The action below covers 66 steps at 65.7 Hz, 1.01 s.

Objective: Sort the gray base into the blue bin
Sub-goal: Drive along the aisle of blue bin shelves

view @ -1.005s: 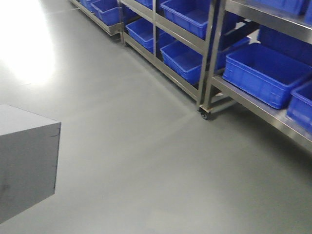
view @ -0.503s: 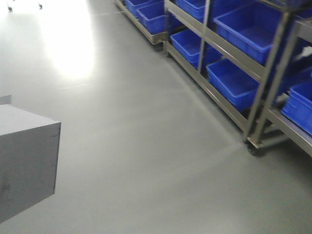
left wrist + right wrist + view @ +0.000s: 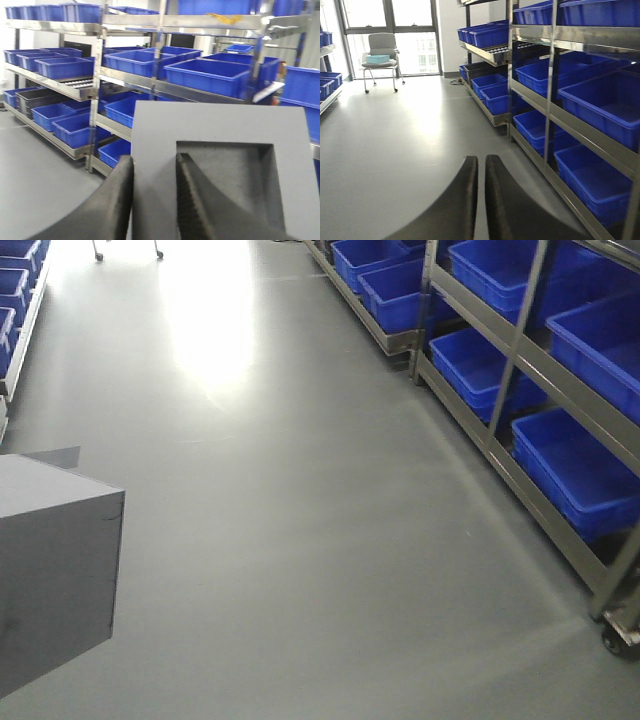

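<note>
- Left gripper [image 3: 154, 161]: clenched on one wall of the gray base [image 3: 220, 125], one finger in the square recess and one outside.
- Right gripper [image 3: 481, 165]: fingers pressed together, holding nothing.
- Gray base, front view: carried above the floor [image 3: 300, 540], at 8 o'clock.
- Blue bin [image 3: 590, 475]: one of many on the steel rack [image 3: 520, 360], at 1 to 3 o'clock.
- Key relation: the bins sit well apart from the held block, across bare floor.
- Step, judged: carrying; the rig likely must close on the rack before the left arm can lower the block in.

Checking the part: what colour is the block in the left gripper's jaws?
The gray base is plain matte gray, its recess darker; clearest in the left wrist view.
</note>
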### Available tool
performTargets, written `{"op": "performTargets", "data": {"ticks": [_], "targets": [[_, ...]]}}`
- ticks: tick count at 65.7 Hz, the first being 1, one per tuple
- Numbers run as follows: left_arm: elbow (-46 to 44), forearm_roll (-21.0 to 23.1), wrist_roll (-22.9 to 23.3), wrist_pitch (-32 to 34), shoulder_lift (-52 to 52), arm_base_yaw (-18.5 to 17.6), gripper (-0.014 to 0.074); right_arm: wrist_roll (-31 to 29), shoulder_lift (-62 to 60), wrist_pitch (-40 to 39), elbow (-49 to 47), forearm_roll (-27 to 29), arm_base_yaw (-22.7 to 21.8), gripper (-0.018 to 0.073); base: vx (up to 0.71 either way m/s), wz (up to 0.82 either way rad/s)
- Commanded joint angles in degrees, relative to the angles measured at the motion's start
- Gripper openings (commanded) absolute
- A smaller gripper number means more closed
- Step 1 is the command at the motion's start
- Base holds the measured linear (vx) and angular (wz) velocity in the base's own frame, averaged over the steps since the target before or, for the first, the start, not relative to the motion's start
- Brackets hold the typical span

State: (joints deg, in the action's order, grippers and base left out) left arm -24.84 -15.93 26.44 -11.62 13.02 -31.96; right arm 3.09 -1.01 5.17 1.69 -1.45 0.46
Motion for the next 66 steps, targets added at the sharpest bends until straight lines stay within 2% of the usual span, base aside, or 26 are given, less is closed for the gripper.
{"op": "performTargets", "data": {"ticks": [1,66], "targets": [[-1.49,-0.06,0.66,5.87,0.65,-0.19,0.0005,-0.38,-0.45,-4.24,0.05,-0.36,-0.23,-0.0004,0.49,0.21],[-1.49,-0.06,0.66,5.87,0.65,-0.19,0.0005,-0.38,-0.45,-4.24,0.05,-0.36,-0.23,-0.0004,0.46,0.20]]}}
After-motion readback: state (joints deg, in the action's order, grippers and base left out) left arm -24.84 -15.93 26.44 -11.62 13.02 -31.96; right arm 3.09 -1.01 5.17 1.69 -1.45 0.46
